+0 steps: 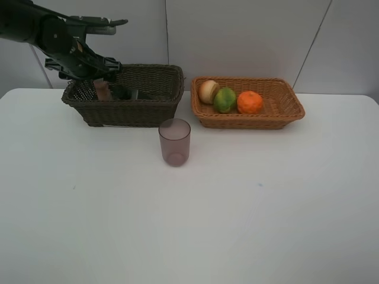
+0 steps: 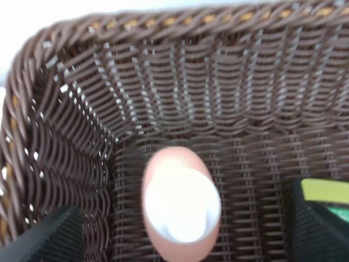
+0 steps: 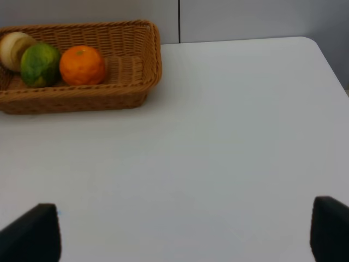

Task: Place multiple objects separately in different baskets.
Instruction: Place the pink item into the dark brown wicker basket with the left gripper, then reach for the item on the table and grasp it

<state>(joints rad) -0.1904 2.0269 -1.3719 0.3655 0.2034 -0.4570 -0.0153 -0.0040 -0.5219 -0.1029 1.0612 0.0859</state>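
- Exterior high view is showing the white table (image 1: 237, 225) carrying two wicker baskets side by side at the back: the dark brown basket (image 1: 127, 105) on the left and the light tan basket (image 1: 278, 112) on the right, just apart from each other.
- The left arm is reaching over the near-left end of the dark basket, and the left gripper (image 2: 180, 229) is hanging above the pink white-capped bottle (image 2: 181, 203), which is sitting on the basket floor by a corner; the fingers (image 2: 49, 234) are standing spread on either side of it, not touching it, so the bottle is looking released.
- A dark bottle with a yellow-green label (image 2: 324, 192) is lying in the same basket just beside the pink one.
- The round pale fruit (image 1: 208, 91), green mango (image 1: 224, 100) and orange (image 1: 250, 102) are sitting together in the tan basket, each touching its neighbour.
- The translucent purplish cup (image 1: 174, 141) is standing upright on the table in front of the gap between the baskets, and it appears to be the only item not yet sorted.
- The right gripper (image 3: 185, 234) is hovering spread and empty over bare table, well apart from the tan basket.
- My reading: the bottle drop is finishing; next, the left arm is needing to lift clear of the rim, then one gripper is needing to close across the cup's wall and carry it, probably to the dark basket.
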